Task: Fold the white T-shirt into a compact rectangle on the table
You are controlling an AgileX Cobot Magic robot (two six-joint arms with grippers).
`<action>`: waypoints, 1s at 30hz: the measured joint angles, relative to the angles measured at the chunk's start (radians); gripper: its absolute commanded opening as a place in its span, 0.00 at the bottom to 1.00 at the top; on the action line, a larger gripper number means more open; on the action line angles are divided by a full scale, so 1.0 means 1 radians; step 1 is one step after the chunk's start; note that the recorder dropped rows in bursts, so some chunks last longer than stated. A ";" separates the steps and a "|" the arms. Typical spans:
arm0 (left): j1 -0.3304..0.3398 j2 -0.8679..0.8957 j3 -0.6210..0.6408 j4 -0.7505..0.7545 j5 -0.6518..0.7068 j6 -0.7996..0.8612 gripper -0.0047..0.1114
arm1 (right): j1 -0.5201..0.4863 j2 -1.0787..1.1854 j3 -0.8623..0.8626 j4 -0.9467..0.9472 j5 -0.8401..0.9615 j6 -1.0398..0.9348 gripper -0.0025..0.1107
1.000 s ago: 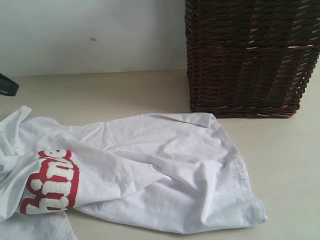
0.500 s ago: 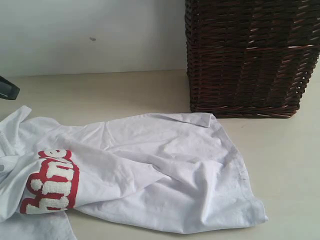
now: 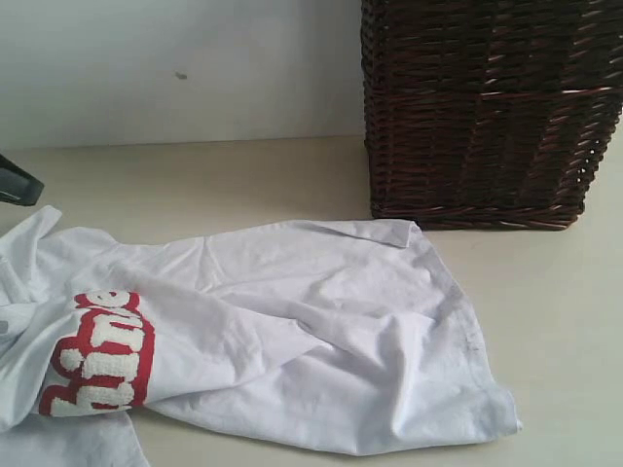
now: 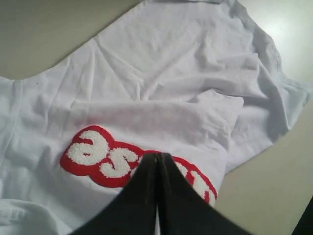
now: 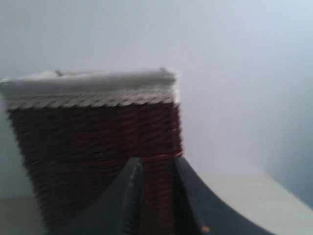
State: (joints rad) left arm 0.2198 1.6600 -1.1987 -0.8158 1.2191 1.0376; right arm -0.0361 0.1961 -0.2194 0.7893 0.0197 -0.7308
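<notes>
The white T-shirt (image 3: 292, 331) lies crumpled and spread on the table (image 3: 195, 180), its red-outlined lettering (image 3: 97, 355) at the near left. In the left wrist view the shirt (image 4: 161, 78) fills the frame, with the lettering (image 4: 98, 156) just beyond my left gripper (image 4: 157, 156). That gripper is shut with nothing between its fingers and hovers over the lettering. A dark part of the left arm (image 3: 15, 183) shows at the left edge of the exterior view. My right gripper (image 5: 157, 164) stands open and empty, away from the shirt, facing the basket.
A tall dark brown wicker basket (image 3: 487, 107) stands at the back right of the table, close behind the shirt's far corner; it also fills the left part of the right wrist view (image 5: 93, 147). A pale wall (image 3: 175, 68) runs behind the table.
The dark part of the left arm at the left edge has shifted slightly lower in the exterior view. The shirt and basket have not moved.
</notes>
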 measured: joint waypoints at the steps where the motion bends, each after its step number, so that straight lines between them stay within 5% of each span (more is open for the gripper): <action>1: 0.000 0.008 0.000 0.000 0.002 0.000 0.04 | 0.000 0.058 -0.053 0.005 0.070 -0.009 0.23; 8: 0.000 0.042 0.000 0.018 0.002 0.000 0.04 | 0.000 0.591 -0.449 -0.049 0.955 0.031 0.23; 11: 0.000 0.042 0.000 0.027 -0.001 0.000 0.04 | 0.000 0.768 -0.576 -0.113 1.133 0.076 0.23; 22: -0.005 0.064 0.030 0.027 -0.141 -0.038 0.04 | -0.002 0.858 -0.640 -0.279 0.962 0.093 0.23; 30: -0.094 0.159 0.131 0.015 -0.234 -0.015 0.04 | -0.002 1.079 -0.643 -0.347 0.922 -0.092 0.23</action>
State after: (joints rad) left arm 0.1260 1.8190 -1.0677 -0.8010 0.9854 1.0223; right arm -0.0380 1.2749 -0.8627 0.4425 0.9417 -0.8225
